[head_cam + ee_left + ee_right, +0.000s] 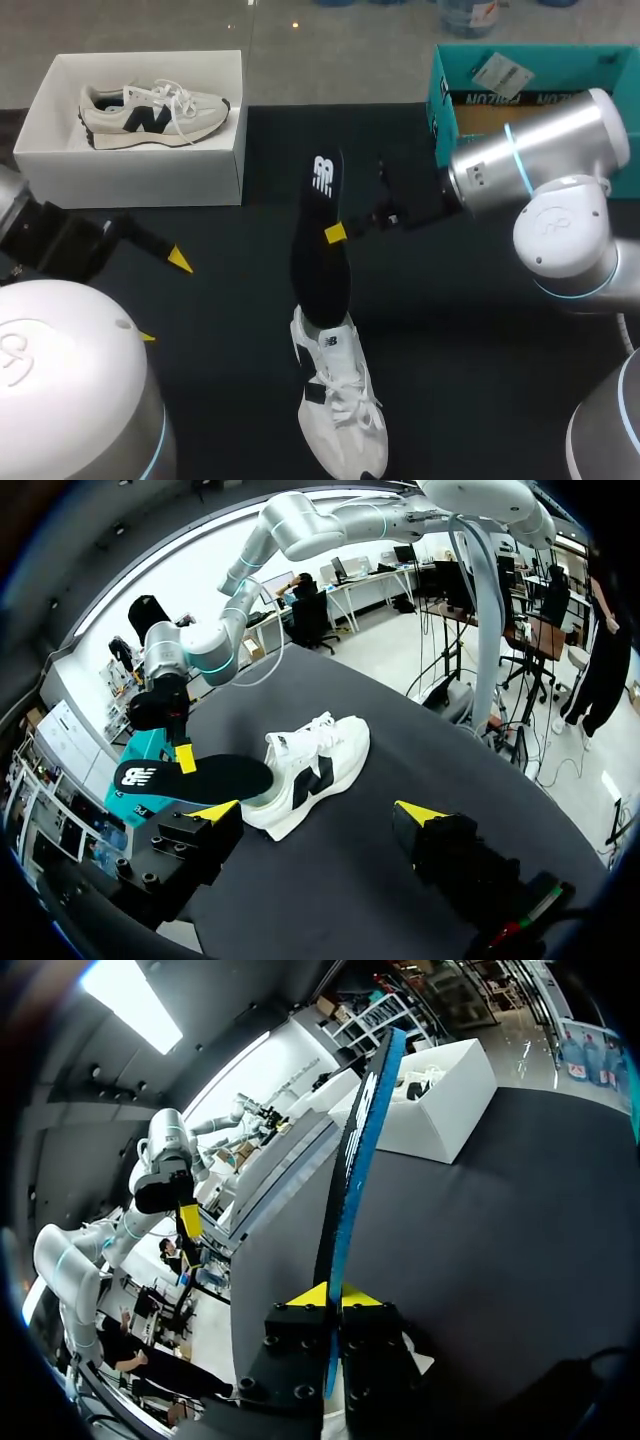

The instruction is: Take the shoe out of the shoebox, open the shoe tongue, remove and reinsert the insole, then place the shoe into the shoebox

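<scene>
**Shoe (340, 400) out of its box, job about half done**

White and laced, the shoe lies on the dark table (480, 350), near and about the middle, well apart from the white shoebox (130, 185) at the far left. A beige shoe (150, 112) rests inside that box. The right gripper (336, 233) is closed on the black insole (322, 270), its yellow tips pinching it from both sides partway along, and the insole's near end meets the shoe's opening. The left gripper (163, 298) hangs at the near left, fingers spread wide and holding nothing. By the look of it, lifting the shoe out is done and the insole step is under way. Whether the insole is coming out or going back in cannot be told. Returning the shoe to the shoebox is not yet done.
</scene>
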